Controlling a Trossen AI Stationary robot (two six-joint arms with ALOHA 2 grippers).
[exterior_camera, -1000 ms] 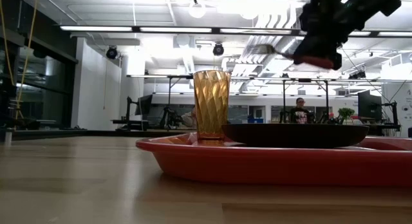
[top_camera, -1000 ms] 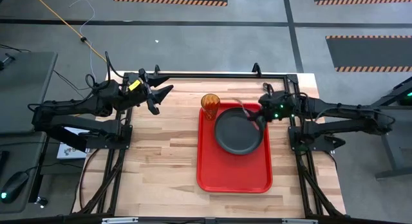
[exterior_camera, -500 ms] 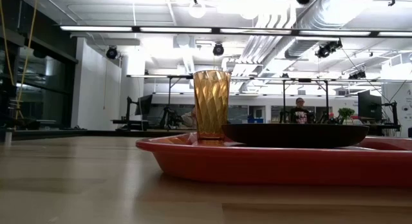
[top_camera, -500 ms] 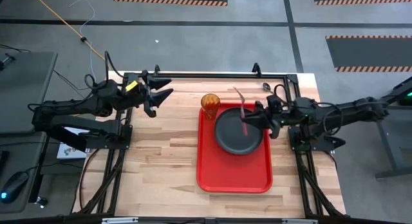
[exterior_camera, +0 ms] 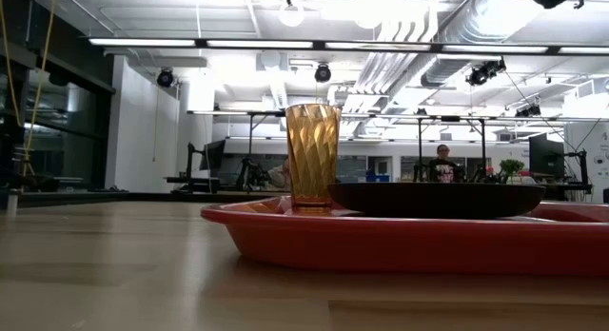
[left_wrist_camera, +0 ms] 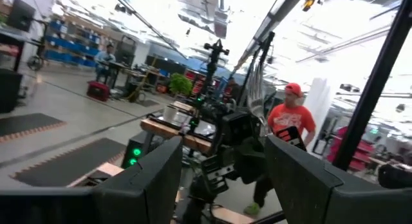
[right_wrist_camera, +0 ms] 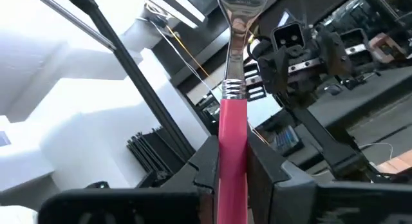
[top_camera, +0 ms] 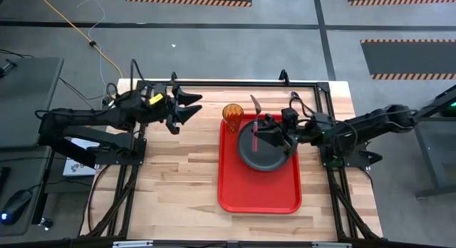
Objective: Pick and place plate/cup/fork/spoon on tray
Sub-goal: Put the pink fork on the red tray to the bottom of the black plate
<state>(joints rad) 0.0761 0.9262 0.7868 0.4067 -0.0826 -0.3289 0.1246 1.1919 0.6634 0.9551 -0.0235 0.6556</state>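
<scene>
The red tray (top_camera: pixel 258 184) lies on the table. The dark plate (top_camera: pixel 267 152) rests on the tray's far half, and the amber cup (top_camera: pixel 232 112) stands upright on its far left corner. My right gripper (top_camera: pixel 259 131) is above the plate's left part, shut on the pink-handled fork (top_camera: pixel 255 123). The fork's metal tines (top_camera: pixel 254 103) point toward the far edge. My left gripper (top_camera: pixel 189 106) is open and empty in the air, left of the cup. In the low view the cup (exterior_camera: pixel 312 155), plate (exterior_camera: pixel 438 200) and tray (exterior_camera: pixel 381 241) show, but no gripper fingers. My right gripper pinches the fork's pink handle (right_wrist_camera: pixel 232 143) between its two fingers (right_wrist_camera: pixel 205 165). The metal neck and head (right_wrist_camera: pixel 237 37) stick out well past the fingertips. The fingers come from the table's right side. The fork is lifted clear above the plate.
A small dark utensil, perhaps the spoon (top_camera: pixel 294 97), lies near the table's far edge, right of the tray. The tray's near half (top_camera: pixel 258 198) is bare red. A black frame rail (top_camera: pixel 235 83) runs along the far edge. A person in a red cap (left_wrist_camera: pixel 291 118) stands beyond the table.
My right gripper has gone toward the table's left edge with the fork, from the plate's right rim to above its left part. It has risen out of the low view. The fork has turned so its tines point toward the far edge. My left gripper has edged toward the cup.
</scene>
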